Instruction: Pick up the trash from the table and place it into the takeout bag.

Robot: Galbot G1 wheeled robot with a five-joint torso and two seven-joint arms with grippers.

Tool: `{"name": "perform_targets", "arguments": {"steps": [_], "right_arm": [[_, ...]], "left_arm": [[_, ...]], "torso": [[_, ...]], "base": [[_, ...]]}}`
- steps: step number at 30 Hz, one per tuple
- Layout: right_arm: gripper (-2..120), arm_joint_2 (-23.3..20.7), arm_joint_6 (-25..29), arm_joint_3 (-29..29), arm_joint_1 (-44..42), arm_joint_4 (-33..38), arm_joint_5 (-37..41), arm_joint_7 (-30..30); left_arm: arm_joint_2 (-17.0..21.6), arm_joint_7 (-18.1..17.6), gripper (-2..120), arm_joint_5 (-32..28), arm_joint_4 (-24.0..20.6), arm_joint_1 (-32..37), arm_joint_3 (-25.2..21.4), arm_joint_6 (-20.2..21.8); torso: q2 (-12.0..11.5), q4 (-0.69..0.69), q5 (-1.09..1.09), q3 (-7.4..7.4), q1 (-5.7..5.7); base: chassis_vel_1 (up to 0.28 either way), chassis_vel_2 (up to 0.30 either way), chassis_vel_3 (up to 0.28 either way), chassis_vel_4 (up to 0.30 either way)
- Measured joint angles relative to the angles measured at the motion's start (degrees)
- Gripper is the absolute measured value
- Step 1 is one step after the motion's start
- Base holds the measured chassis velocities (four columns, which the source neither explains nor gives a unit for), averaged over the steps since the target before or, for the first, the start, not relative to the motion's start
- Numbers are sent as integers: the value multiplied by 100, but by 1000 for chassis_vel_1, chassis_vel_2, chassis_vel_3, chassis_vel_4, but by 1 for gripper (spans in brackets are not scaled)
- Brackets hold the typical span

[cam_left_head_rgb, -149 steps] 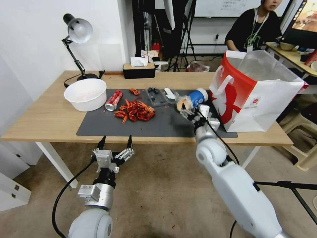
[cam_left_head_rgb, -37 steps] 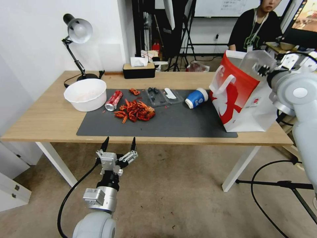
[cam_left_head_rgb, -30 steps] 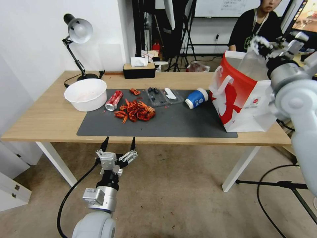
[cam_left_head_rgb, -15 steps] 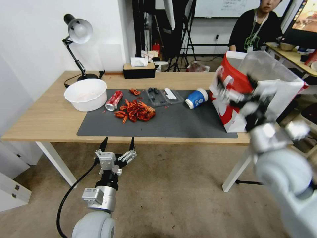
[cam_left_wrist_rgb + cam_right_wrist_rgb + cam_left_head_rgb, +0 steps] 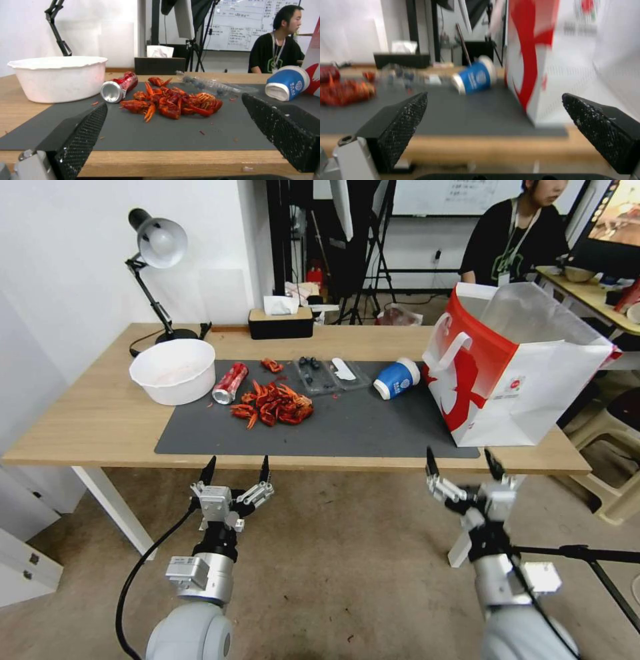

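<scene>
On the table's (image 5: pixel 100 427) dark mat (image 5: pixel 347 430) lie a red soda can (image 5: pixel 230 382), a heap of red crawfish leftovers (image 5: pixel 273 403), a small clear food container (image 5: pixel 327 373) and a tipped blue paper cup (image 5: pixel 397 377). The red and white takeout bag (image 5: pixel 513 367) stands open at the mat's right end. Both grippers hang below the table's front edge, open and empty: my left gripper (image 5: pixel 237 468) facing the leftovers (image 5: pixel 173 101) and can (image 5: pixel 118 87), my right gripper (image 5: pixel 461 459) facing the blue cup (image 5: pixel 475 77) and the bag (image 5: pixel 553 50).
A deep white bowl (image 5: pixel 172 370) sits at the mat's left end, with a desk lamp (image 5: pixel 157 243) behind it. A black tissue box (image 5: pixel 280 321) stands at the table's back edge. A person sits at another desk behind the bag.
The right arm, which five seconds ago held a beige and clear item over the mat, rose above the bag, then dropped below the table edge, empty. That item is gone from the mat.
</scene>
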Motion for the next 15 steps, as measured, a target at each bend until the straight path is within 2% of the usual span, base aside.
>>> {"name": "perform_targets", "arguments": {"steps": [7, 15], "right_arm": [[100, 140, 232, -98, -166, -287, -97, -10], [100, 192, 157, -160, -85, -262, -86, 52]], "left_arm": [[0, -2, 100, 0, -1, 7, -3, 0], [0, -8, 100, 0, -21, 37, -11, -29]], "torso": [[0, 1, -1, 0, 1], [0, 0, -1, 0, 1]], "base": [[0, 0, 0, 0], [0, 0, 0, 0]]}}
